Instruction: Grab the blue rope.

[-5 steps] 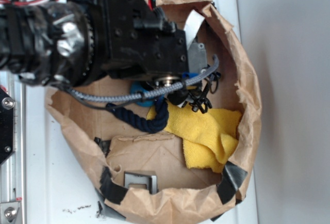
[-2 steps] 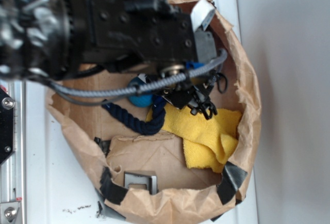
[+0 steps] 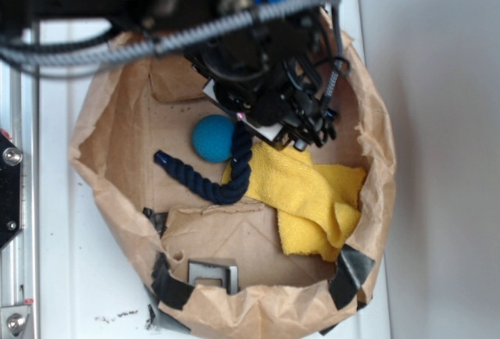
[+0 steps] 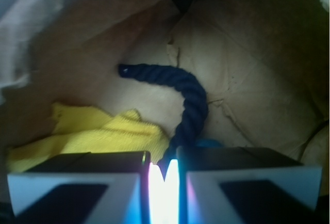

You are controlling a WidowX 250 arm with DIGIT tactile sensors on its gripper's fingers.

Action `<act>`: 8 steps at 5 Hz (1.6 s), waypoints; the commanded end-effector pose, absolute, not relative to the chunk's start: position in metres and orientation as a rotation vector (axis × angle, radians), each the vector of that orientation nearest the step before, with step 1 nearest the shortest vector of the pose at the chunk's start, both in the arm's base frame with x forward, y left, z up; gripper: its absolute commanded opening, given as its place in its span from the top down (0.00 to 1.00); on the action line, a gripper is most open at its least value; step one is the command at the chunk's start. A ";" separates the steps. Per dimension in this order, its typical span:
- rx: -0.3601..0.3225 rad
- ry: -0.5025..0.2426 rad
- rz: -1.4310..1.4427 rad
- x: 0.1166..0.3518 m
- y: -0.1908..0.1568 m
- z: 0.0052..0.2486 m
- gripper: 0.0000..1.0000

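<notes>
The blue rope (image 3: 209, 186) is a dark navy twisted cord lying in a hook shape on the floor of a brown paper bag (image 3: 376, 159). One end runs up to my gripper (image 3: 244, 123). In the wrist view the blue rope (image 4: 193, 100) curves back from its free end and passes between my fingertips, where my gripper (image 4: 164, 170) is shut on its near end with only a narrow gap. A teal ball (image 3: 213, 137) rests just left of the gripper, touching the rope.
A yellow cloth (image 3: 312, 190) lies crumpled to the right of the rope, partly under it. The bag's walls stand all around. Black tape (image 3: 168, 280) and a grey metal bracket (image 3: 212, 272) sit at the bag's near rim. The bag rests on a white table (image 3: 62, 276).
The arm has moved up the frame and toward the camera, uncovering the ball. The rope's gripped end has come along with the fingers, straightening that leg.
</notes>
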State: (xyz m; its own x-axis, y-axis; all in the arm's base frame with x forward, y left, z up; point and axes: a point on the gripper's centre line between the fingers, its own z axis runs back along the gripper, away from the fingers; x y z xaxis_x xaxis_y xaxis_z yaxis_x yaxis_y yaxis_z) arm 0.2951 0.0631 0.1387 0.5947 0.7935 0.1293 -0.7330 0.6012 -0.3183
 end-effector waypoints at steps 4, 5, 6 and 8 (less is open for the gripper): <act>-0.197 -0.384 0.537 0.318 0.087 0.109 0.00; -0.147 -0.374 0.526 0.318 0.090 0.100 0.00; -0.088 -0.359 0.507 0.319 0.092 0.083 0.00; -0.004 -0.356 0.451 0.322 0.101 0.067 0.00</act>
State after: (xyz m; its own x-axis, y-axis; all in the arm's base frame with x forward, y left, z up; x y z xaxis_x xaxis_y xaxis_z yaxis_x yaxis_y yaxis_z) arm 0.3198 0.0952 0.0593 0.8523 0.4259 0.3037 -0.4250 0.9023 -0.0728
